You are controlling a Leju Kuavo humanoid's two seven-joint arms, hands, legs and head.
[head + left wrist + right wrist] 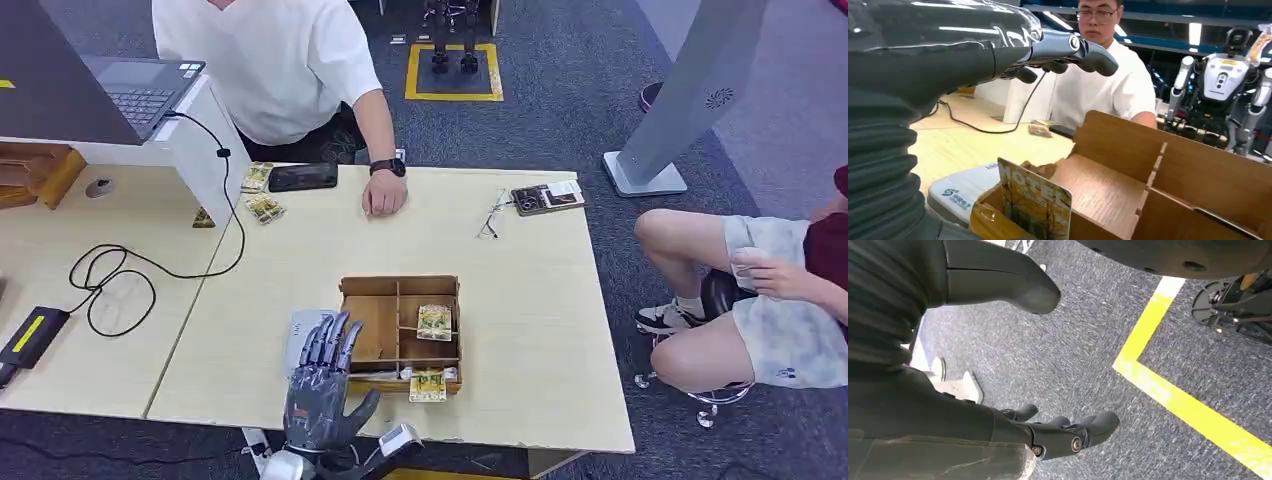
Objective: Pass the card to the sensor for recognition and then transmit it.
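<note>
Robot hand point(322, 385), our left, hovers released beside the box point(372, 328); we judge the card point(427, 385) light, thin, bendable: pinch its upper edge

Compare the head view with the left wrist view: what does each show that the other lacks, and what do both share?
Head view alone: a seated person in grey shorts, a black phone, and folded glasses on the pale wooden table. Left wrist view alone: a white humanoid robot standing in the background. Both share the open left hand hovering beside the brown wooden divider box, a yellow patterned card at its front edge, the white sensor pad, and the person in a white shirt.
</note>
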